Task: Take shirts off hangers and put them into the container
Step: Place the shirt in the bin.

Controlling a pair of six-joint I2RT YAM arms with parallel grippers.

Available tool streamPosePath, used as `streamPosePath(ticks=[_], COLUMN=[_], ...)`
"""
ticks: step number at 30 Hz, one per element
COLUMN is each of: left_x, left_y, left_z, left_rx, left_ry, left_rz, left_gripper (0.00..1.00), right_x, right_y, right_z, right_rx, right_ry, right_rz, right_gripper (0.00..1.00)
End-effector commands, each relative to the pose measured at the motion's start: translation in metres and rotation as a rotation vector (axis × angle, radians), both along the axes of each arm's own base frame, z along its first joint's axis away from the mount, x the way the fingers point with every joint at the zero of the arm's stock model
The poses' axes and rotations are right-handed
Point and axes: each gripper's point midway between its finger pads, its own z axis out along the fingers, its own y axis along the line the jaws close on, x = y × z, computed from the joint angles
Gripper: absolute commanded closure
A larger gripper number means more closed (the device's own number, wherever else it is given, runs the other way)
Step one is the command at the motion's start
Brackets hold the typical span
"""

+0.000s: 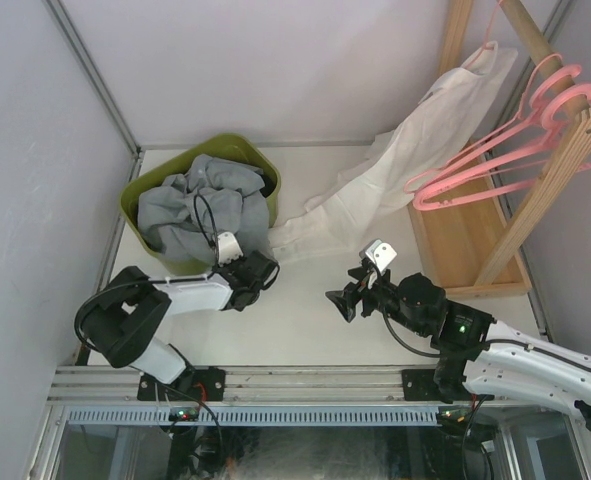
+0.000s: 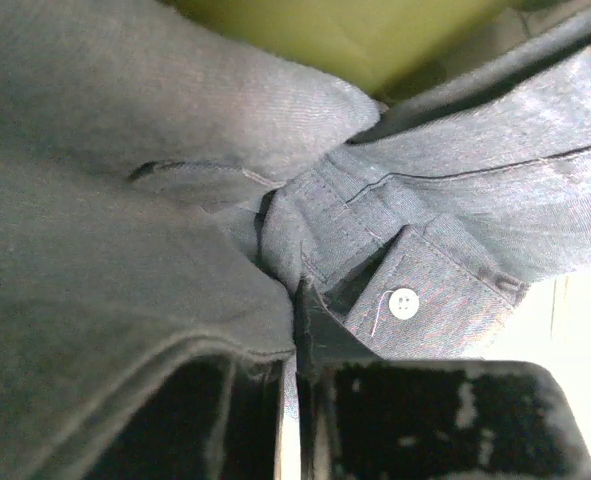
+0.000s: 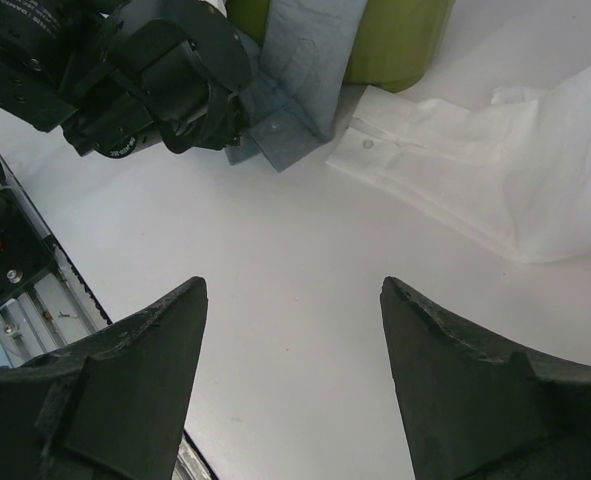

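Grey shirt (image 1: 200, 205): heaped in the olive-green container (image 1: 237, 141), with one buttoned edge spilling over the near rim.
Left hand (image 1: 260, 270): pinched shut on that overhanging edge, just outside the container.
Right hand (image 1: 347, 292): wide, holding nothing, above the bare surface (image 1: 305, 320).
White shirt (image 1: 405, 160): hung high at the wooden rack (image 1: 547, 200) beside empty pink hangers (image 1: 560, 92); its sleeve trails down to the surface, the cuff just beside the container.
Handling: light, limp cloth that drapes and drags; probably best taken at a cuff, collar or seam, where the layers bunch.
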Motion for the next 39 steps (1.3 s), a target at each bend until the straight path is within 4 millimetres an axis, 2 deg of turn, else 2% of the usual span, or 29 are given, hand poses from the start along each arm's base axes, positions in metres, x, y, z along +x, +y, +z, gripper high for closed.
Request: streamPosePath(ticks=[1,3,7,11,14,18,22,24,26,28,32,35,37,39], left_x=[-0.006,-0.004,-0.001,0.000,0.001,0.016,0.043,0.057,0.076,0.095,0.126,0.125,0.119,0.111], left_y=[0.002,0.001,-0.016,-0.036,-0.043,-0.034,-0.008,0.005,0.026,0.036,0.014,-0.001,-0.009,-0.016], left_z=[0.012,0.026,0.073,0.135,0.191,0.259,0.310,0.324,0.325,0.312,0.235,0.168,0.131,0.107], left_rx=[0.066,0.069,0.018,-0.051,-0.049,0.003,0.001,0.032,0.056,0.079,0.002,-0.078,-0.119,-0.149], left_ry=[0.023,-0.002,-0.096,-0.208,-0.301,-0.377,-0.455,-0.472,-0.430,-0.385,-0.192,-0.064,-0.003,0.067], left_rz=[-0.099,-0.120,-0.223,-0.379,-0.469,-0.504,-0.456,-0.421,-0.352,-0.301,-0.365,-0.381,-0.405,-0.430], left_gripper=[1.00,1.00,1.00,1.00,1.00,1.00,1.00,1.00,1.00,1.00,1.00,1.00,0.99,0.95], right_x=[0.003,0.003,0.003,0.004,0.003,0.003,0.002,0.001,0.001,-0.001,-0.002,-0.003,-0.004,-0.004], right_y=[-0.001,-0.001,-0.002,-0.002,-0.001,0.000,0.000,-0.002,-0.004,-0.006,-0.010,-0.012,-0.014,-0.015], right_z=[0.017,0.018,0.019,0.019,0.019,0.020,0.022,0.023,0.024,0.026,0.027,0.026,0.026,0.026], right_rx=[0.049,0.053,0.054,0.053,0.057,0.064,0.073,0.079,0.084,0.093,0.109,0.110,0.111,0.109], right_ry=[-0.009,-0.010,-0.014,-0.013,-0.010,-0.008,-0.010,-0.006,-0.005,-0.001,0.015,0.021,0.023,0.021], right_rz=[-0.023,-0.023,-0.024,-0.027,-0.026,-0.021,-0.018,-0.025,-0.029,-0.032,-0.047,-0.050,-0.053,-0.055], right_gripper=[0.30,0.30,0.30,0.30,0.30,0.30,0.30,0.30,0.30,0.31,0.30,0.31,0.31,0.31])
